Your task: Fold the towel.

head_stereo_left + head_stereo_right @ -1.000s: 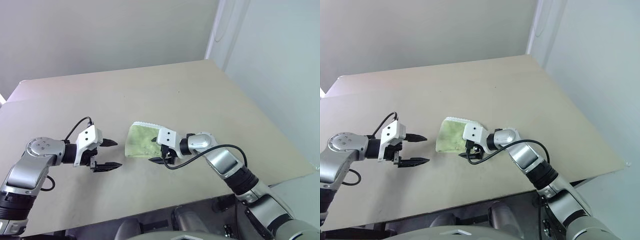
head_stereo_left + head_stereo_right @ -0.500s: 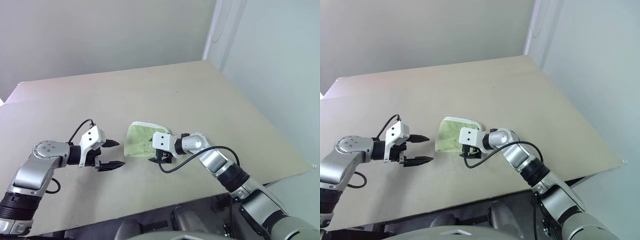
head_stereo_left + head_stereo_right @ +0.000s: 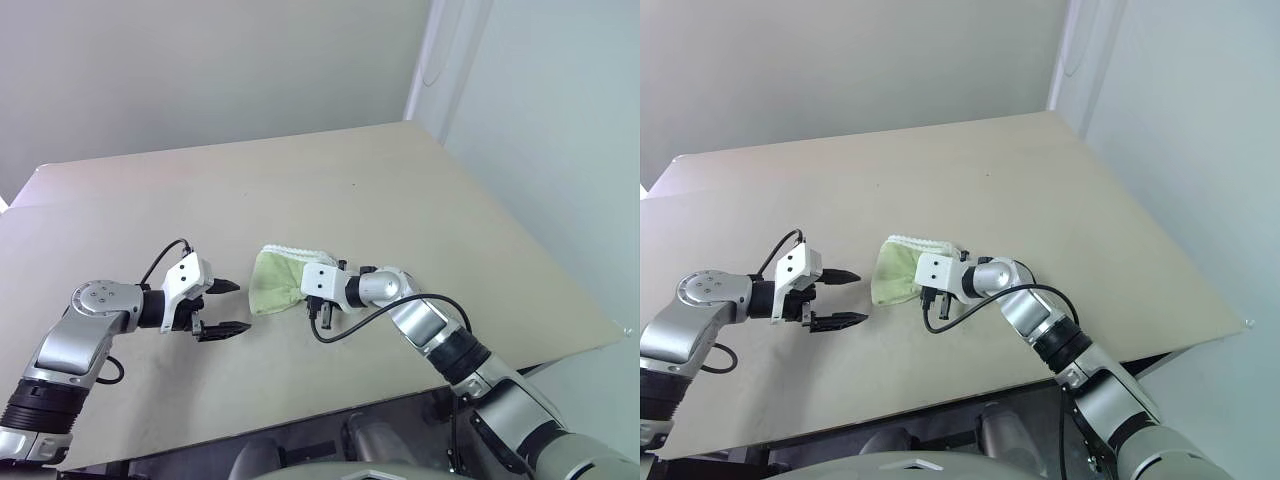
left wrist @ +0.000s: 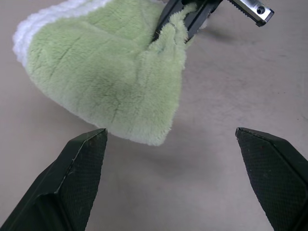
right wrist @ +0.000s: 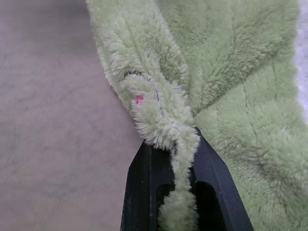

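Two grippers work over one small towel (image 3: 277,277), which lies folded near the middle of the tabletop (image 3: 400,190), somewhat toward its near edge. The right gripper (image 3: 315,303) has its black fingers (image 5: 144,192) closed tight on a thin ridge of green pile at the towel's near edge, with the cloth bunching upward between them. The left gripper (image 3: 222,307) hangs just beside the towel, toward the tabletop's left edge, jaws spread wide and empty; its two fingertips (image 4: 82,159) frame the towel's rounded corner without touching it.

Risks, as judged from this arrangement: the pinch takes only a narrow tuft of pile, so a quick lift could let the cloth slip free. It is unclear whether one layer or several are caught; if only the top layer is held, a pull would likely undo the fold already made instead of adding one. With the left gripper not pressing the towel down, the whole cloth could slide across the smooth tabletop and crease unevenly.
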